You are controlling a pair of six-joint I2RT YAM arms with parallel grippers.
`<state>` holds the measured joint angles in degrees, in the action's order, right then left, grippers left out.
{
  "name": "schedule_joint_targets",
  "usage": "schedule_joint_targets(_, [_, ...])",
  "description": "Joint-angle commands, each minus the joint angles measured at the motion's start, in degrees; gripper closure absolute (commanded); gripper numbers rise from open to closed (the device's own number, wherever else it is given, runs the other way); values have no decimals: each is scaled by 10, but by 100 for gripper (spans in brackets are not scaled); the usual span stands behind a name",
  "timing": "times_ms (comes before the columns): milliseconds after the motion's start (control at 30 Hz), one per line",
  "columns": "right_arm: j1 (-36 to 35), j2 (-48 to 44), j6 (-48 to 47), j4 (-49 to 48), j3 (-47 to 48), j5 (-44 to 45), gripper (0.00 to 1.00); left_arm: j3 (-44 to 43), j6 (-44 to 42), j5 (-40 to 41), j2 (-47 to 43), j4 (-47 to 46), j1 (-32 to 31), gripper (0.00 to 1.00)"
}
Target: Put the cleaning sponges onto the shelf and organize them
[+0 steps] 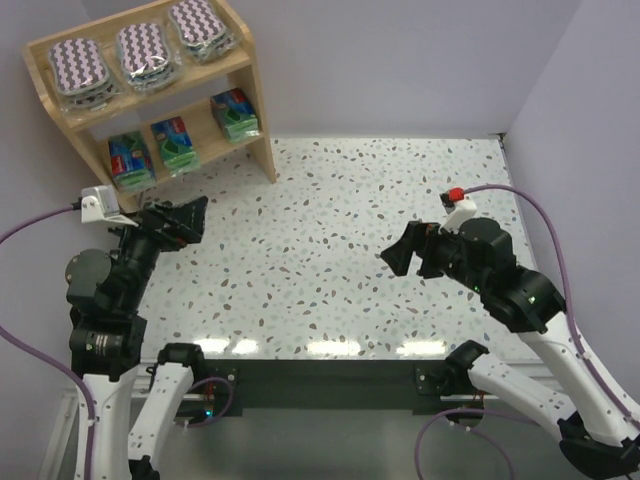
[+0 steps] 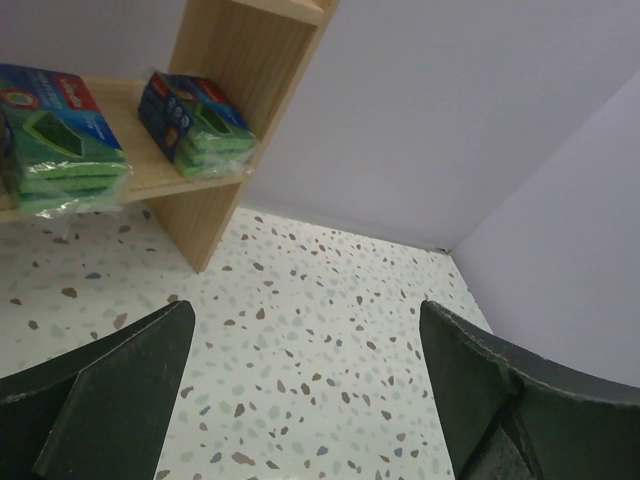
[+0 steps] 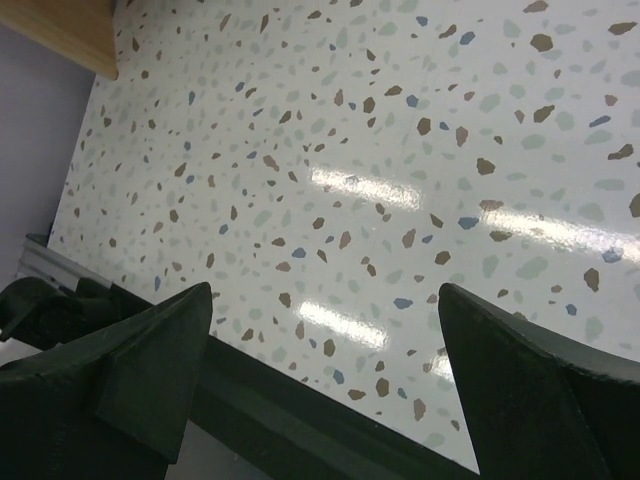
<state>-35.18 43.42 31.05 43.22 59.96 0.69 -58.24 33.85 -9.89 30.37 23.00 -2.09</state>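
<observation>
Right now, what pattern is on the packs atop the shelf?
Maroon-and-white zigzag on the packs, clearest in the top external view.

Robot test cell in a lab, set up a little like a shop corner

A left arm (image 1: 110,290) and a right arm (image 1: 520,295), both white and black, are bolted side by side at the near edge of a speckled, terrazzo-look table (image 1: 330,230), and purple cables (image 1: 545,215) run from them. Plain pale lilac walls (image 1: 400,60) close the table at the far side and on the right, like a built booth. In the far left corner stands a small wooden shelf (image 1: 258,120) with wrapped sponge packs (image 1: 148,52) in tidy rows, as goods in a store. It is probably only a prop, since the room beyond lies outside the views.
</observation>
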Motion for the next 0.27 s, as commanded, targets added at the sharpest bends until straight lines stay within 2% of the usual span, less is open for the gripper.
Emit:
schedule_joint_targets(0, [2,-10,2,40,33,46,1,6,-28,96,-21,18,-20,0])
schedule_joint_targets(233, [2,-36,9,49,25,71,1,22,-56,159,-44,12,-56,0])
